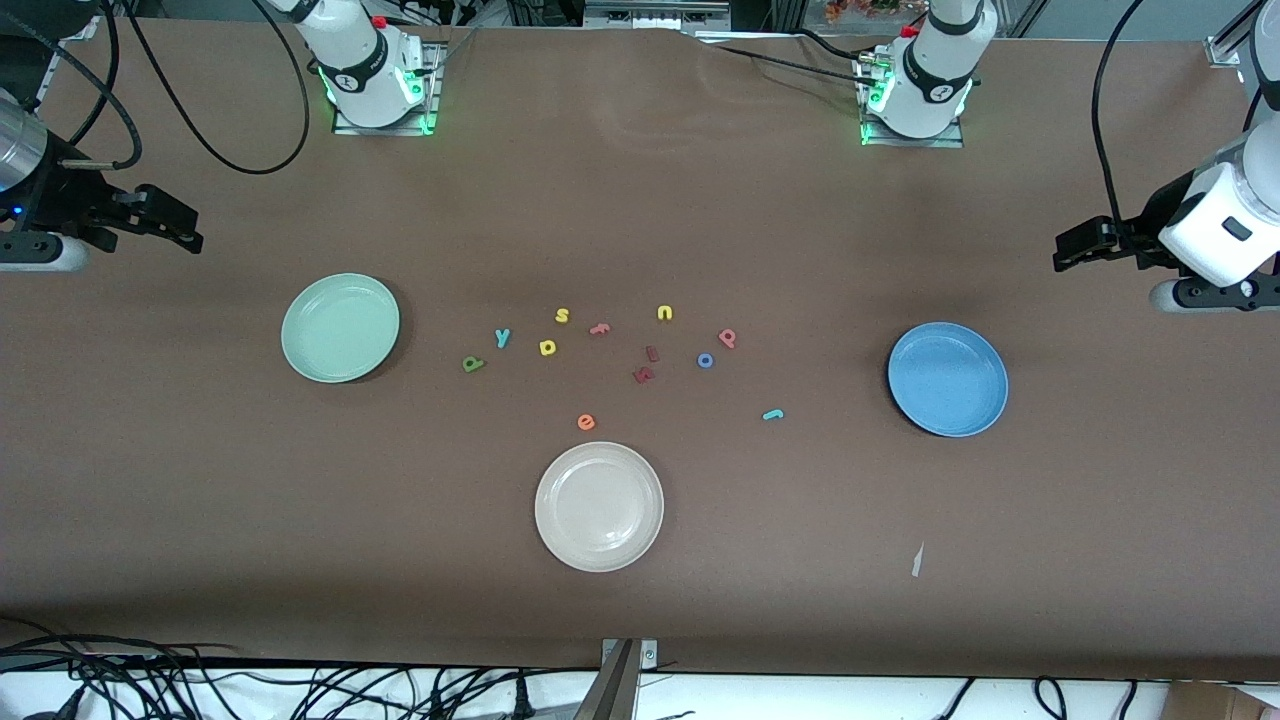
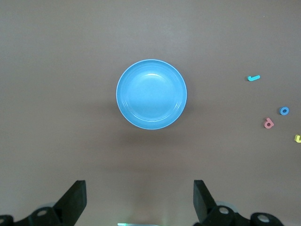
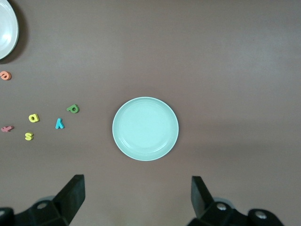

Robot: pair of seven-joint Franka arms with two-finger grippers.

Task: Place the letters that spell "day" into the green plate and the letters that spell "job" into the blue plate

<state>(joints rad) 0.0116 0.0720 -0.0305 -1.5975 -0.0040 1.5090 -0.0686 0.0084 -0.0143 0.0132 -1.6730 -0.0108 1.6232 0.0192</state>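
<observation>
The green plate (image 1: 340, 327) (image 3: 145, 128) lies toward the right arm's end and the blue plate (image 1: 947, 379) (image 2: 151, 94) toward the left arm's end, both empty. Between them on the table lie the yellow "d" (image 1: 548, 347), dark green "a" (image 1: 472, 364), teal "y" (image 1: 502, 338), teal "j" (image 1: 772, 414), blue "o" (image 1: 706, 360) and red "b" (image 1: 728, 339). My right gripper (image 1: 190, 228) (image 3: 138, 195) hangs open over bare table at its end. My left gripper (image 1: 1062, 250) (image 2: 139, 197) hangs open and empty at the other end.
A cream-white plate (image 1: 599, 506) sits nearer the front camera than the letters. Mixed among them are a yellow "s" (image 1: 562, 316), yellow "u" (image 1: 665, 313), pink "f" (image 1: 599, 328), orange "e" (image 1: 586, 422) and two dark red letters (image 1: 647, 365).
</observation>
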